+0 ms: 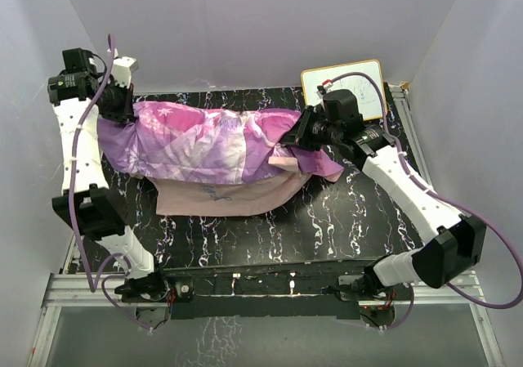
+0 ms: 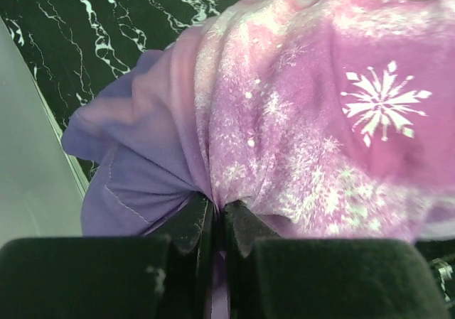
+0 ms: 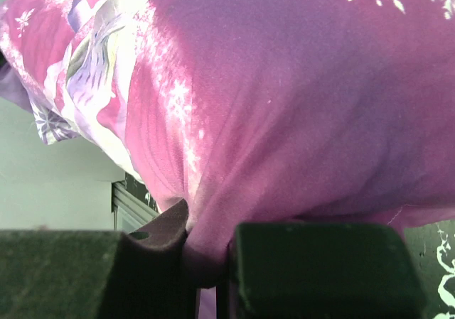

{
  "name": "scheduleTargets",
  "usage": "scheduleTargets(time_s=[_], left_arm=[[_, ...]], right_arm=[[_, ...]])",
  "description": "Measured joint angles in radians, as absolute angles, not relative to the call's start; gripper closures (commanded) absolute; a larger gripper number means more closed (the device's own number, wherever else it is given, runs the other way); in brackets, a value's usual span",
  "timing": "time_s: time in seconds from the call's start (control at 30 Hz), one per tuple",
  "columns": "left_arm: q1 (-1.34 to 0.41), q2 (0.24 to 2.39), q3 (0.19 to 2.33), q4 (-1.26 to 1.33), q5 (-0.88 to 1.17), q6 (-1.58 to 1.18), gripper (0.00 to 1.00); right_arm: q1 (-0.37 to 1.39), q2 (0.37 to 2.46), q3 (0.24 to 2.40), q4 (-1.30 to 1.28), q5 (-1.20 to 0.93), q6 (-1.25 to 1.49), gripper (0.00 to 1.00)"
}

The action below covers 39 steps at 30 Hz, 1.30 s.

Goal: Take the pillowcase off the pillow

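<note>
Fabric hangs in the middle of the top view: the pillowcase (image 1: 204,142) stretches over the black marbled tabletop (image 1: 327,220) between the left tool (image 1: 122,115) and the right tool (image 1: 296,136), each pinched tight on one end of it. Its pale pink part droops on the near side of the line between them. A whiteboard (image 1: 364,77) lies just behind the right tool.

Left wrist view: the left tool (image 2: 217,216) has its pads closed on a gathered purple fold, with snowflake print spreading ahead of it.

Right wrist view: the right tool (image 3: 206,244) is clamped on a magenta bunch, and the cloth bulges above and ahead.
</note>
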<state>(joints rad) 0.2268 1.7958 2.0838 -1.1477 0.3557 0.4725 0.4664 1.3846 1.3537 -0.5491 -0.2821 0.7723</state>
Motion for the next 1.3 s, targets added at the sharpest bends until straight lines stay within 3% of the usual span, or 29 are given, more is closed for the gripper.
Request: scheduleTargets(time_s=[0.17, 0.53, 0.7, 0.83, 0.93, 1.0, 1.17, 1.23, 1.3], left_arm=[[0.227, 1.654, 2.081, -1.243, 0.394, 0.494, 1.00], [0.228, 1.297, 2.035, -1.377, 0.400, 0.538, 1.00], [0.228, 1.201, 2.009, -1.433, 0.329, 0.558, 1.00], [0.227, 1.302, 2.015, -1.456, 0.273, 0.550, 1.00], [0.223, 1.522, 2.017, -1.414, 0.249, 0.508, 1.00], [0.211, 1.712, 2.030, -1.346, 0.237, 0.467, 1.00], [0.155, 2.234, 2.276, -1.167, 0.211, 0.364, 0.41], [0.133, 2.378, 2.421, -1.132, 0.201, 0.337, 0.28], [0.121, 2.445, 2.512, -1.108, 0.198, 0.310, 0.22]], right_arm=[[0.546, 1.340, 1.353, -0.627, -0.249, 0.769, 0.92], [1.010, 1.089, 1.259, -0.695, -0.073, 0.937, 0.92], [1.096, 1.065, 1.252, -0.696, -0.023, 1.025, 0.92], [0.976, 1.100, 1.260, -0.685, -0.031, 1.036, 0.82], [0.638, 1.203, 1.231, -0.564, -0.204, 1.046, 0.79], [0.465, 1.323, 1.210, -0.469, -0.255, 1.034, 0.69], [0.319, 1.716, 1.326, -0.418, -0.263, 0.909, 0.40], [0.308, 1.834, 1.429, -0.473, -0.239, 0.842, 0.30], [0.303, 1.895, 1.525, -0.528, -0.200, 0.776, 0.22]])
